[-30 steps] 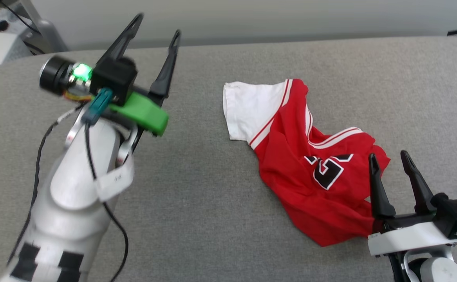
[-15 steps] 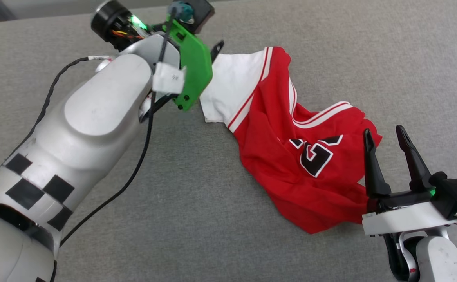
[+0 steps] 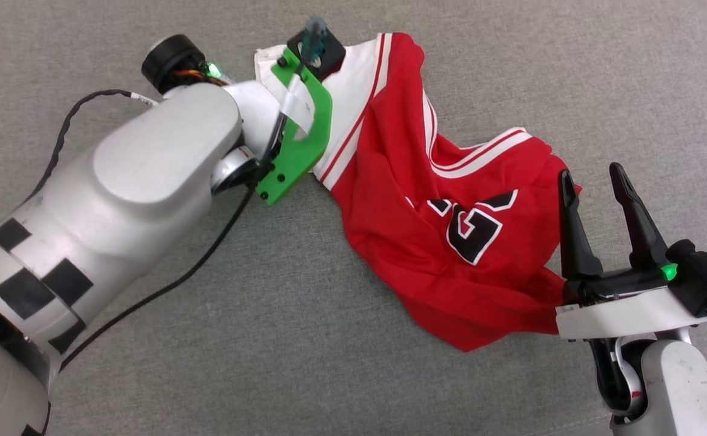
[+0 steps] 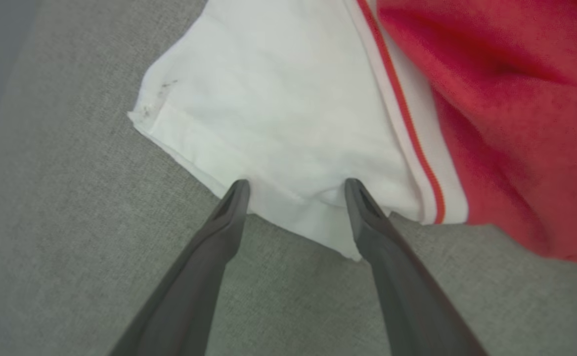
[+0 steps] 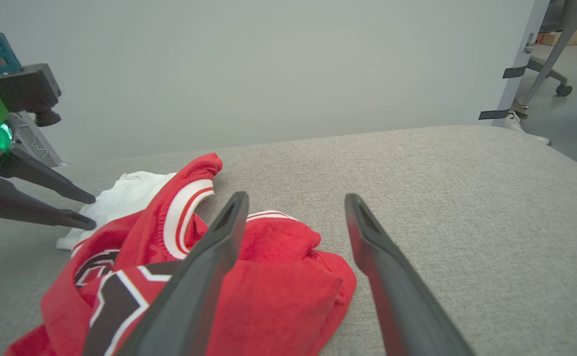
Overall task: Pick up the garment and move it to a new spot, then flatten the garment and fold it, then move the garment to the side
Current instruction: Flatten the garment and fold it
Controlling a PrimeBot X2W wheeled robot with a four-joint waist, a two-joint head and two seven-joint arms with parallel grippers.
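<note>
- The shirt (image 3: pixel 450 200) lies crumpled on the grey tabletop (image 3: pixel 268 339). Its red body is bunched up, with a black, white-edged number facing up.
- Its white sleeve (image 4: pixel 278 113) is the part nearest the tabletop's far edge. The red bulk trails back toward the near edge.
- The left claw (image 4: pixel 293 185) is spread wide and points down at the sleeve, with both fingertips at the sleeve's hem and nothing pinched between them.
- I cannot tell whether those tips press the cloth or hang just above it.
- The right claw (image 3: pixel 590 171) is spread too and holds nothing. It hovers low at the red end of the heap, with one finger over cloth and the other over bare tabletop.
- A green bracket (image 3: pixel 298 139) sits on the left wrist, and a black cable (image 3: pixel 165 290) runs along that arm.
</note>
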